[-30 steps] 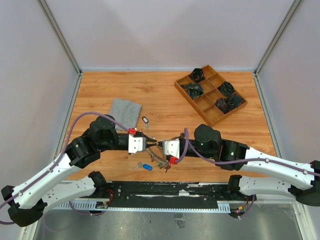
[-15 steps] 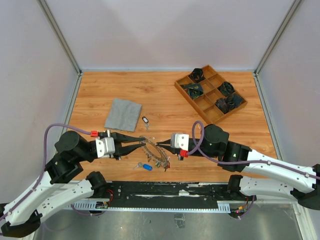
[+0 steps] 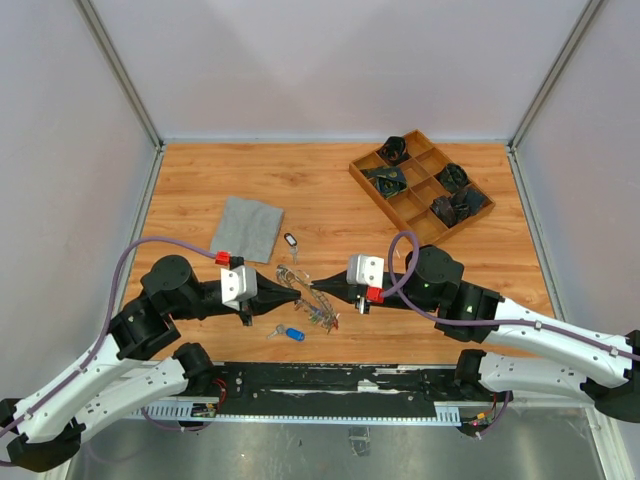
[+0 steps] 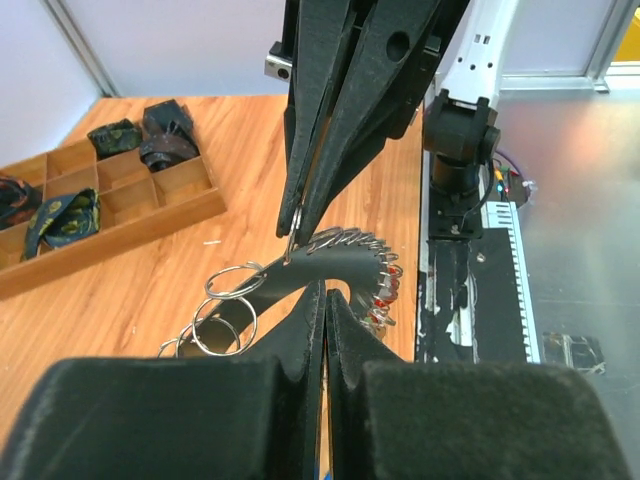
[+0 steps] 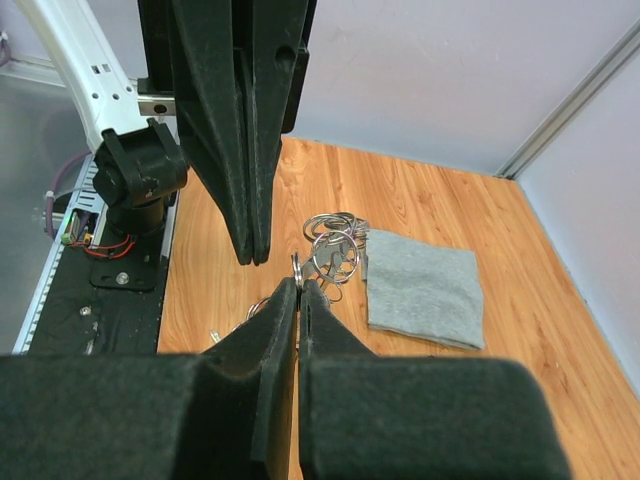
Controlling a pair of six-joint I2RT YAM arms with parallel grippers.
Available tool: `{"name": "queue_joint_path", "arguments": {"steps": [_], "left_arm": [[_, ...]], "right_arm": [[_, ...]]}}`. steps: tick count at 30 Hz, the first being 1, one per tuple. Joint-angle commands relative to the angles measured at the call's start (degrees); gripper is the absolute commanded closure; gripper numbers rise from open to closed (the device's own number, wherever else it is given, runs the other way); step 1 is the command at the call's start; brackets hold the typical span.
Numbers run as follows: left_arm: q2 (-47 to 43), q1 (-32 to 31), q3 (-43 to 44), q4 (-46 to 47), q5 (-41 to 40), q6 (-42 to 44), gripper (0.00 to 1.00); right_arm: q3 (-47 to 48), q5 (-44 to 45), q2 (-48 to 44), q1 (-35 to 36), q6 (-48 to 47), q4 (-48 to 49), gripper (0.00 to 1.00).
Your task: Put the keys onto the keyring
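**Both grippers closed at the keyring, near edge of the tabletop**

A wooden tray (image 3: 409,208) with dividers lies at the far right corner of the tabletop. Four of its compartments hold dark rolled bundles (image 3: 452,177), which look like cloth; what they are exactly I cannot tell.

The keyring (image 3: 305,299) is close to the middle of the near edge, right between the two gripper tips, which point at each other. No keys hang on it, only many small rings (image 3: 287,272) spread around it.

The right gripper (image 3: 318,290) has its fingers pressed together, and in the left wrist view the thin wire of the keyring is pinched at their tips. The left gripper (image 3: 292,296) is also fully closed and its tip is at the ring, but I cannot tell if it grips it.

A key with a blue tag (image 3: 293,334) lies just beside the keyring, nearer the near edge. A key with a black tag (image 3: 291,241) lies apart, beside a grey cloth (image 3: 247,228) toward the left edge.
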Motion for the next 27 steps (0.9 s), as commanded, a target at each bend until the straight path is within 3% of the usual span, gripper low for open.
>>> {"name": "queue_joint_path", "arguments": {"steps": [1, 10, 21, 27], "left_arm": [[0.0, -0.3, -0.4, -0.6, 0.3, -0.3, 0.99], [0.9, -0.3, -1.0, -0.4, -2.1, 1.9, 0.98], [1.4, -0.3, -0.7, -0.8, -2.4, 3.8, 0.98], [1.7, -0.3, -0.6, 0.1, -1.6, 4.1, 0.98]], "right_arm": [[2.2, -2.2, -1.3, -0.7, 1.8, 5.1, 0.99], [3.4, -6.0, -1.0, -0.7, 2.0, 3.2, 0.99], [8.6, -10.5, 0.4, -0.7, -2.6, -9.3, 0.99], [8.8, -10.9, 1.5, -0.7, -1.6, -9.3, 0.99]]}}
